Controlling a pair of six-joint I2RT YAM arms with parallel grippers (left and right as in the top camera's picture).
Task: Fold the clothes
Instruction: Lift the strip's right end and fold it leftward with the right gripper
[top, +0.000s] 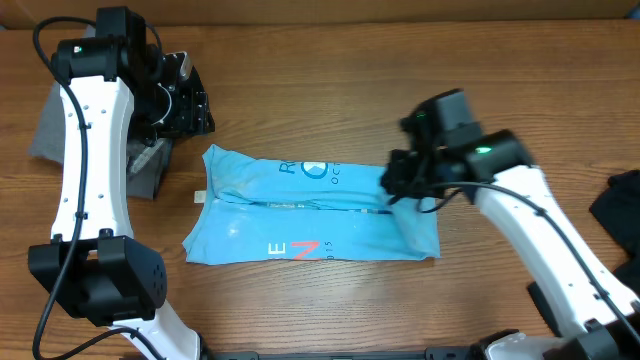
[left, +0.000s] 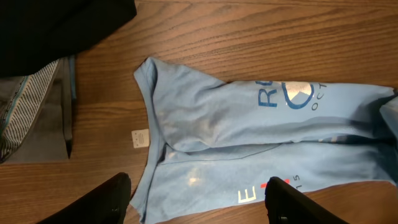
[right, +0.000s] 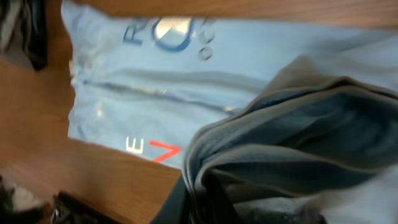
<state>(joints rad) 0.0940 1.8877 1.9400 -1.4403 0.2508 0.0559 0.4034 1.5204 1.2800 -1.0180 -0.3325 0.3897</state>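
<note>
The light blue T-shirt (top: 310, 205) lies folded into a long band across the middle of the table, with white and red lettering showing. My right gripper (top: 400, 182) is at its right end, shut on a bunched fold of the blue fabric (right: 298, 130); in the right wrist view the gripper (right: 211, 199) is mostly hidden by that fold. My left gripper (top: 195, 110) hangs off the shirt's far left corner. In the left wrist view it (left: 199, 202) stands open and empty above the shirt (left: 249, 137), near its left end.
A grey striped garment (left: 31, 112) and a black one (left: 56, 25) lie left of the shirt, under the left arm. A white tag (left: 140, 137) sits at the shirt's left edge. More black cloth (top: 620, 205) lies at the table's right edge.
</note>
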